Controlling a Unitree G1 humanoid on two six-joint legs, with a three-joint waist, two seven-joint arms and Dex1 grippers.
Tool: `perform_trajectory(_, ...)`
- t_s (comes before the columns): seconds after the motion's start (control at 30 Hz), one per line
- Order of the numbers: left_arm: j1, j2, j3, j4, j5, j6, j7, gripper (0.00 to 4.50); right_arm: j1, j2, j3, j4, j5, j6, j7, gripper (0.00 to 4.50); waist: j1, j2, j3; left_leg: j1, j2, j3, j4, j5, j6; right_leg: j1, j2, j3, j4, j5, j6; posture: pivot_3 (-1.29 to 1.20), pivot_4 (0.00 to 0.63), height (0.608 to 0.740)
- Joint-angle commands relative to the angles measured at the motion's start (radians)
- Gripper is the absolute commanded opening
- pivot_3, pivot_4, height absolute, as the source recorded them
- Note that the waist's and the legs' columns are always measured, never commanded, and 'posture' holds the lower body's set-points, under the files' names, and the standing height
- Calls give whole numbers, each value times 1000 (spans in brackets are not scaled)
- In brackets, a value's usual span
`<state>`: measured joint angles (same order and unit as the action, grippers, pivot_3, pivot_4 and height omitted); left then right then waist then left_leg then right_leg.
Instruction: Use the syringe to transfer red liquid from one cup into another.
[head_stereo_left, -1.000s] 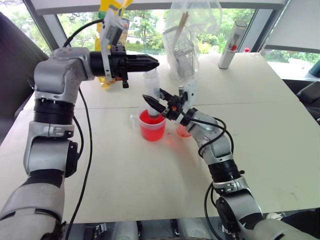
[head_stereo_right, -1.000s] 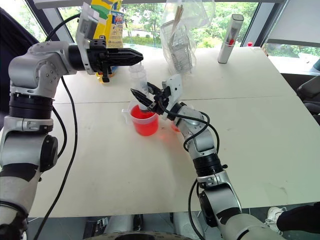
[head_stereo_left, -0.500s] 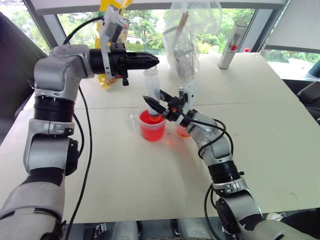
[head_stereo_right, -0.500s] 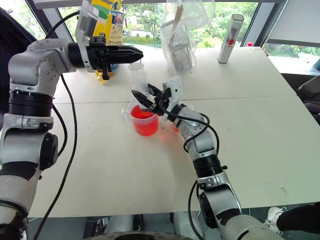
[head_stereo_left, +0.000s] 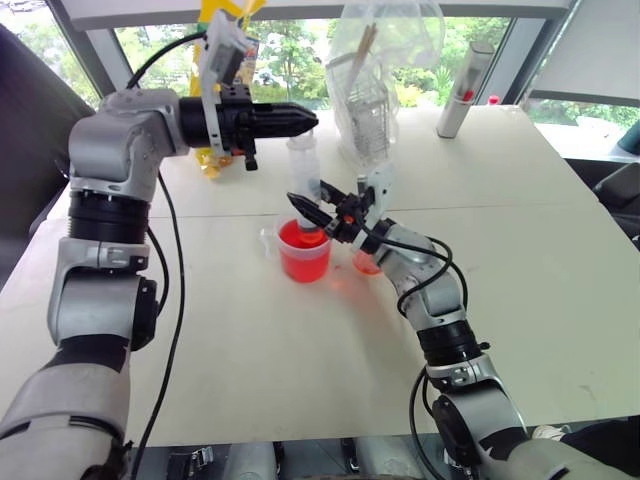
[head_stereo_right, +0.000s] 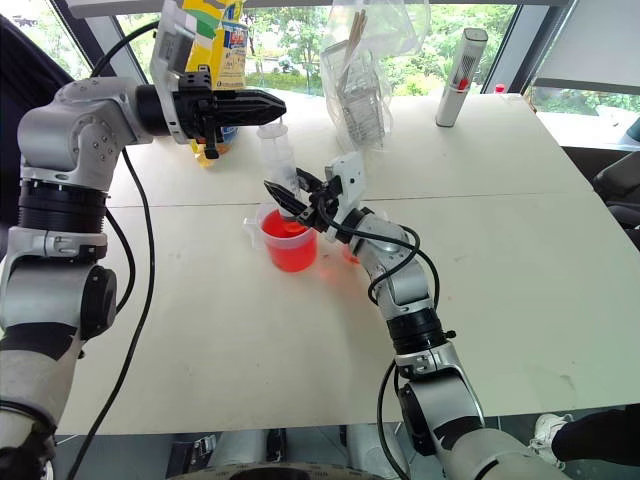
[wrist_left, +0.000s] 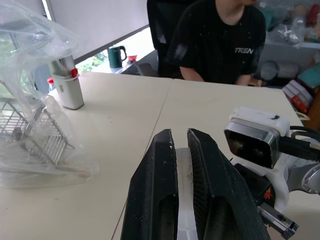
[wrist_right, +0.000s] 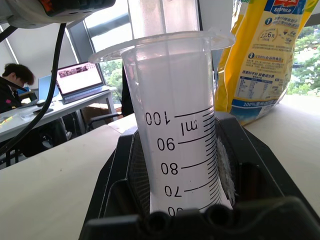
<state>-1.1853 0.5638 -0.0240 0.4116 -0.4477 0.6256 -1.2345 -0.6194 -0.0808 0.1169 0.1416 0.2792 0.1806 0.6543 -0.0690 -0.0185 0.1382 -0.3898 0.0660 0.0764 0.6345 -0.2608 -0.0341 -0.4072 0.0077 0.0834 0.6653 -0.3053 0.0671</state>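
Note:
The syringe (head_stereo_left: 304, 170) stands upright with its lower end inside the larger handled cup (head_stereo_left: 270, 238), which holds red liquid (head_stereo_left: 303, 262). My right gripper (head_stereo_left: 301, 206) is shut on the syringe barrel (wrist_right: 175, 125) just above the cup's rim. My left gripper (head_stereo_left: 308, 121) lies level over the syringe, shut on the top of its white plunger (wrist_left: 183, 170). The smaller cup (head_stereo_left: 365, 264) stands just right of the larger one, mostly hidden behind my right hand, with some red showing in it.
At the table's far edge stand a clear plastic bag holding a wire basket (head_stereo_left: 372, 90), a grey cylinder with a red mark (head_stereo_left: 463, 92) and a yellow bag (wrist_right: 260, 55). A person (wrist_left: 220, 40) sits beyond the table.

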Motion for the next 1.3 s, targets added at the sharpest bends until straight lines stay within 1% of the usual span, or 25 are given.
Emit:
perform_trajectory(0.03, -67, 11, 69, -48, -24, -48, 25, 25, -4, -10, 30, -18, -15, 3, 23, 1409, 0, 0, 0, 0, 0, 0, 0, 0, 0, 0, 0, 0, 0, 0, 0, 0, 150, 739)
perform_trajectory(0.17, -52, 15, 64, -68, -29, -36, 15, 25, -16, -19, 31, -41, -20, -4, 16, 1409, 0, 0, 0, 0, 0, 0, 0, 0, 0, 0, 0, 0, 0, 0, 0, 0, 150, 739)
perform_trajectory(0.23, -43, 17, 61, -80, -31, -27, 13, 915, -27, -27, 30, -50, -29, -14, 14, 1409, -1, 0, 0, 0, 0, 0, 0, 0, 0, 0, 0, 0, 0, 0, 0, 0, 150, 739)
perform_trajectory(0.27, -40, 17, 61, -85, -32, -25, 13, 1223, -30, -28, 29, -52, -31, -16, 13, 1409, -1, 0, 0, 0, 0, 0, 0, 0, 0, 0, 0, 0, 0, 0, 0, 0, 150, 739)
perform_trajectory(0.33, -35, 18, 61, -93, -34, -21, 14, 2222, -37, -31, 28, -55, -32, -17, 12, 1409, 0, 0, 0, 0, 0, 0, 0, 0, 0, 0, 0, 0, 0, 0, 0, 0, 150, 739)
perform_trajectory(0.37, -31, 20, 62, -97, -34, -19, 15, 2648, -42, -33, 26, -57, -33, -19, 11, 1409, 0, 0, 0, 0, 0, 0, 0, 0, 0, 0, 0, 0, 0, 0, 0, 0, 150, 739)
perform_trajectory(0.47, -23, 25, 64, -104, -31, -14, 19, 4226, -57, -36, 19, -64, -32, -20, 8, 1409, 0, 0, 0, 0, 0, 0, 0, 1, -1, 0, 0, 0, 0, 0, 0, 0, 150, 739)
perform_trajectory(0.5, -21, 27, 65, -105, -31, -14, 20, 4459, -60, -36, 17, -66, -31, -20, 7, 1409, 0, 0, 0, 0, 0, 0, 0, 1, -1, 0, 0, 0, 0, 0, 0, 0, 150, 739)
perform_trajectory(0.63, -17, 44, 80, -101, -37, -5, 28, 4459, -71, -36, 10, -78, -25, -14, 2, 1409, 0, 0, 0, 0, 0, 0, 0, 1, -1, 0, 0, 0, 0, 0, 0, 0, 150, 739)
perform_trajectory(0.77, -10, 92, 101, -77, -28, -14, 28, 4459, -71, -38, 3, -108, -15, 2, -5, 1409, -1, 0, 0, 0, 0, 0, 0, 1, -1, 0, 0, 0, 0, 0, 0, 0, 150, 739)
perform_trajectory(0.97, -25, 154, 83, 46, 28, -90, 8, 4459, -61, -44, -21, -198, 42, 95, -19, 1409, 1, 0, 0, 0, 0, 0, 0, 1, -1, 0, 0, -1, 0, 0, 0, 0, 150, 739)
perform_trajectory(1.1, -17, 140, 68, 79, 28, -111, -19, 4459, -83, -57, -61, -270, 87, 185, -59, 1409, 3, 0, 0, -1, 0, 0, 0, 1, -1, 0, -1, -1, 0, 0, 0, 0, 150, 739)
perform_trajectory(1.3, -10, 50, 26, 124, 49, -160, -44, 4459, -139, -142, -192, -413, 175, 330, -145, 1409, 15, 0, 0, -1, 0, 0, 0, 1, -1, 0, -1, -1, 0, 0, 0, 0, 150, 739)
